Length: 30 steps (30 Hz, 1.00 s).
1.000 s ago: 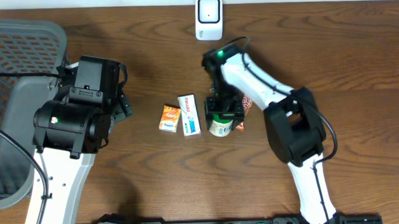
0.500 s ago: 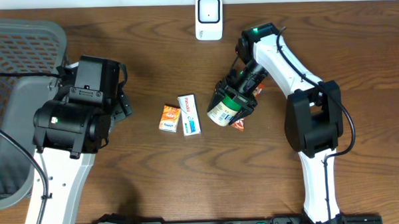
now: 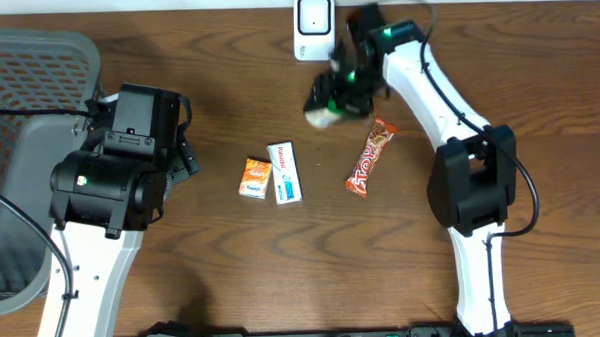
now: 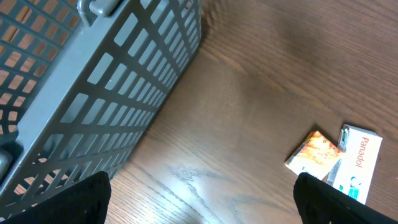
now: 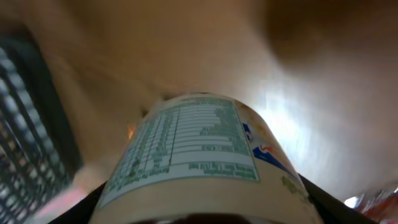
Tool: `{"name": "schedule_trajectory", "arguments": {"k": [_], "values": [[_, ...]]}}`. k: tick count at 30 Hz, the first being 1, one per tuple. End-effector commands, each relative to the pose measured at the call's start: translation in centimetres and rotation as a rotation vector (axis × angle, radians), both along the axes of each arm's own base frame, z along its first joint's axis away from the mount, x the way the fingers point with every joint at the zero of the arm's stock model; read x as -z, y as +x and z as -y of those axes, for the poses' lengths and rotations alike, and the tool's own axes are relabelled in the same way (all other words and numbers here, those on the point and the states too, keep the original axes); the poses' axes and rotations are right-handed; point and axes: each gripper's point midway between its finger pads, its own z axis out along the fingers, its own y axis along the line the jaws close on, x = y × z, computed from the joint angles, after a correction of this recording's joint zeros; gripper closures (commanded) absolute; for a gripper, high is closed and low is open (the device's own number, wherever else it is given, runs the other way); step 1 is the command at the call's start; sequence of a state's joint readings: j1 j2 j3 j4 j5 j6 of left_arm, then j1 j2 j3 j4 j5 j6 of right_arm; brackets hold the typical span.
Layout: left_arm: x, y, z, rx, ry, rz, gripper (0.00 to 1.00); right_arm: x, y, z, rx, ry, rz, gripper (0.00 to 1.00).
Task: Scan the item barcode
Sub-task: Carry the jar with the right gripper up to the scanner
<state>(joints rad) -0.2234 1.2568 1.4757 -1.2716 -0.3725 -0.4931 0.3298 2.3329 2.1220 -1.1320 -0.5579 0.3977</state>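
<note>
The item is a cream-coloured can [image 5: 198, 149] with a green-printed nutrition label. It fills the right wrist view, and my right gripper [image 5: 202, 208] is shut on it, dark fingers at both sides. In the overhead view the can [image 3: 324, 112] is blurred and off the table, held by the right gripper [image 3: 343, 85] just below and right of the white barcode scanner [image 3: 315, 26] at the table's far edge. No barcode shows on the visible label side. My left gripper [image 4: 199, 202] hangs open over bare wood beside the basket, nothing between its fingers.
A grey mesh basket [image 3: 23, 108] stands at the left, close to the left arm [image 3: 120, 160]. An orange box [image 3: 255, 177] and a white Panadol box [image 3: 285, 172] lie mid-table. To their right lies an orange candy bar [image 3: 369, 157].
My right arm has lifted the can from beside the boxes and swung it up toward the scanner, uncovering the candy bar. The left arm has not moved.
</note>
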Motion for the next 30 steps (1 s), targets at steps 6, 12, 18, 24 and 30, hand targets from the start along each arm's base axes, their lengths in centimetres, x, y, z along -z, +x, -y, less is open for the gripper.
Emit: {"name": "schedule_trajectory", "arguments": {"k": [6, 12, 18, 24, 30], "values": [[0.1, 0.1, -0.3, -0.003, 0.018, -0.006, 0.06, -7.0, 13.0, 0.9, 0.162, -0.132, 0.642, 0.46], [0.1, 0.1, -0.3, -0.003, 0.018, -0.007, 0.06, -10.0, 17.8, 0.1, 0.246, -0.155, 0.920, 0.52], [0.1, 0.1, -0.3, -0.003, 0.018, -0.007, 0.06, -7.4, 21.4, 0.7, 0.288, -0.260, 1.075, 0.53], [0.1, 0.1, -0.3, -0.003, 0.018, -0.007, 0.06, -5.3, 22.4, -0.1, 0.241, -0.346, 1.160, 0.42], [0.1, 0.1, -0.3, -0.003, 0.018, -0.006, 0.06, -4.0, 22.3, -0.9, 0.236, -0.423, 1.186, 0.40]]}}
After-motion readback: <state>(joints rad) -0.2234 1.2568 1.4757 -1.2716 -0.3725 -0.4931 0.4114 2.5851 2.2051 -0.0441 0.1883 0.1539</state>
